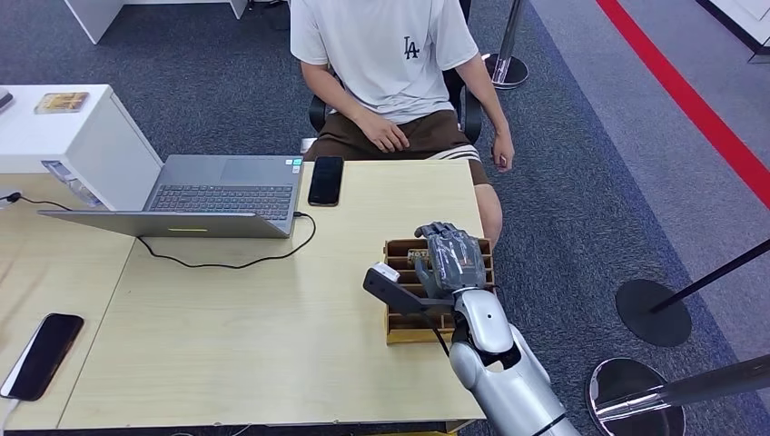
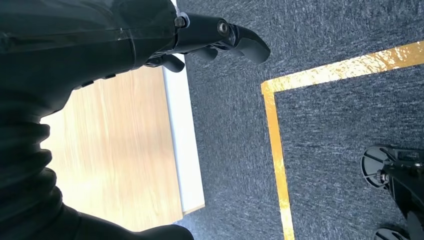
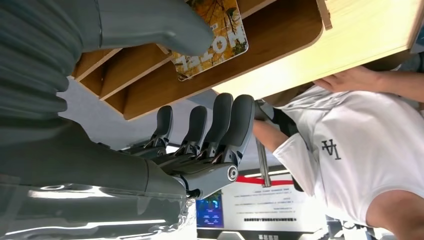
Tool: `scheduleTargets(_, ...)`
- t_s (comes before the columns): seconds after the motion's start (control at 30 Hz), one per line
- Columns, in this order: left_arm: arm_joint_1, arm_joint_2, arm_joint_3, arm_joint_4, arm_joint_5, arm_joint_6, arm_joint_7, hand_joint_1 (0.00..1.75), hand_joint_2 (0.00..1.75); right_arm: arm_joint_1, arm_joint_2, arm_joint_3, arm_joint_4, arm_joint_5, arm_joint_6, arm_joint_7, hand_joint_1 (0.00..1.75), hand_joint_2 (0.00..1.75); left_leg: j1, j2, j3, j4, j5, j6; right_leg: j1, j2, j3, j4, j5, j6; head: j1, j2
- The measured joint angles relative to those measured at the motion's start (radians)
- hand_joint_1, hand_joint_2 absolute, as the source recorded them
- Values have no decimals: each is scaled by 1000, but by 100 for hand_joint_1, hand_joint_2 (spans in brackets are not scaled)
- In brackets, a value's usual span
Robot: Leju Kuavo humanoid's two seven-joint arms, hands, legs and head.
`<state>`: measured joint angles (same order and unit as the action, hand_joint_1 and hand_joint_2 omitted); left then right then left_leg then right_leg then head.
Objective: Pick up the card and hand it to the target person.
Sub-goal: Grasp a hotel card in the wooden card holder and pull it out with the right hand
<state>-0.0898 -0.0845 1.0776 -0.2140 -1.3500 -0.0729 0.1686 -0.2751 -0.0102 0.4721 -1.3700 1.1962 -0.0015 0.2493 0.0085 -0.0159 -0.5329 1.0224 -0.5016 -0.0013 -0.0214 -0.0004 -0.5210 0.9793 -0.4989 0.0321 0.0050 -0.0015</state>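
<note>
A card point(image 3: 220, 35) printed with autumn leaves stands in a slot of the wooden card holder point(image 1: 399, 329) at the table's right edge. My right hand point(image 1: 449, 259) hovers over the holder. In the right wrist view its thumb point(image 3: 150, 25) lies against the card, while its fingers point(image 3: 220, 125) stay spread outside the holder wall point(image 3: 280, 45), not closed on the card. The target person point(image 1: 390, 54) in a white T-shirt sits on a chair just beyond the table's far edge. My left hand point(image 2: 220, 37) hangs beside the table with loosely bent fingers, holding nothing.
On the light wood table point(image 1: 227, 318) an open laptop point(image 1: 218, 195) with a black cable sits at the left, a dark phone point(image 1: 326, 180) beside it and another phone point(image 1: 41, 354) at the near left. Stanchion bases point(image 1: 654, 312) stand on the carpet to the right.
</note>
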Motion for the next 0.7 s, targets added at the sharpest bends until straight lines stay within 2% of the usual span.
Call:
scheduleTargets(0.2, 0, -3, 0, 0, 2, 1, 1, 0, 175, -33, 5, 16, 21, -13, 5, -8, 98, 175, 0, 0, 0, 0, 0, 0, 0, 0, 0, 0, 0, 0, 0, 0)
scheduleTargets(0.7, 0, -4, 0, 0, 13, 6, 7, 0, 175, -48, 6, 25, 36, -27, 7, -8, 86, 175, 0, 0, 0, 0, 0, 0, 0, 0, 0, 0, 0, 0, 0, 0)
